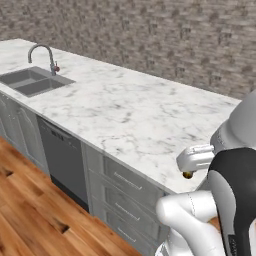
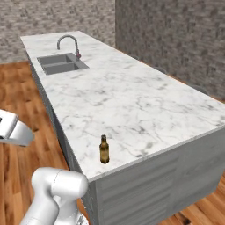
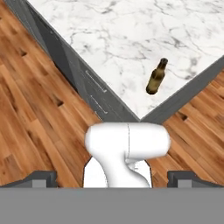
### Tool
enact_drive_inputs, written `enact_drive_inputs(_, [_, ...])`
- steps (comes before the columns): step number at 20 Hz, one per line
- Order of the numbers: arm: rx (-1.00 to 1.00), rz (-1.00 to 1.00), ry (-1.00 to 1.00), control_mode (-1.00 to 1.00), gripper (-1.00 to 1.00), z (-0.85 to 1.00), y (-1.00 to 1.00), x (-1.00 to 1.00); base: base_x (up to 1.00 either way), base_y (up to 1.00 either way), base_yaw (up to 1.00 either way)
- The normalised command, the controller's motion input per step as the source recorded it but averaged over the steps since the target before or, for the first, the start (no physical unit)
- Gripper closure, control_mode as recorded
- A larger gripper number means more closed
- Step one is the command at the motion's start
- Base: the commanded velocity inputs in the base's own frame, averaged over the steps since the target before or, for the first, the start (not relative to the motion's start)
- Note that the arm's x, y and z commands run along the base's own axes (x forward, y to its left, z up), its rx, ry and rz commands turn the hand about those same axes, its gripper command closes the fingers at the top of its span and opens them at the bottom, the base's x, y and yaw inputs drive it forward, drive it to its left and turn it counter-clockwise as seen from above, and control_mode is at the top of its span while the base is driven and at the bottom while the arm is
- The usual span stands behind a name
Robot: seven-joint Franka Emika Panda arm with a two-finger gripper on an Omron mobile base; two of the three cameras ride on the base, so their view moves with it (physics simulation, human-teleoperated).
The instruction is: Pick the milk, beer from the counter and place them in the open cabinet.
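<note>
This was a home kitchen. A long white marble surface (image 2: 132,101) carried a steel sink (image 2: 59,63) at its far end, a curved faucet (image 2: 68,43) just behind the sink. Grey drawers (image 1: 125,192) sat below the marble, with wood flooring (image 1: 30,210) beneath and a stone-tiled wall (image 1: 150,30) beyond.

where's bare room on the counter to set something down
Most of the counter is bare marble: the wide stretch between the sink with its faucet and the far corner. The beer stands alone near the front edge by the near corner. Nowhere is crowded.
</note>
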Motion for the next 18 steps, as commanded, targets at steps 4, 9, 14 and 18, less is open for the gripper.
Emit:
enact_drive_inputs(4, [0.01,0.11,0.2,-1.0,-1.0,0.03,-0.64,0.95,0.0,0.0,0.0])
enact_drive_inputs(9, [0.0,0.16,0.13,-1.0,-1.0,0.35,-0.34,0.6,0.0,0.0,0.0])
enact_drive_inputs(14, [0.01,0.17,0.03,-1.0,-1.0,0.22,-0.38,0.27,0.0,0.0,0.0])
enact_drive_inputs(18, [0.14,0.18,-0.07,-1.0,-1.0,0.0,-0.78,0.32,0.0,0.0,0.0])
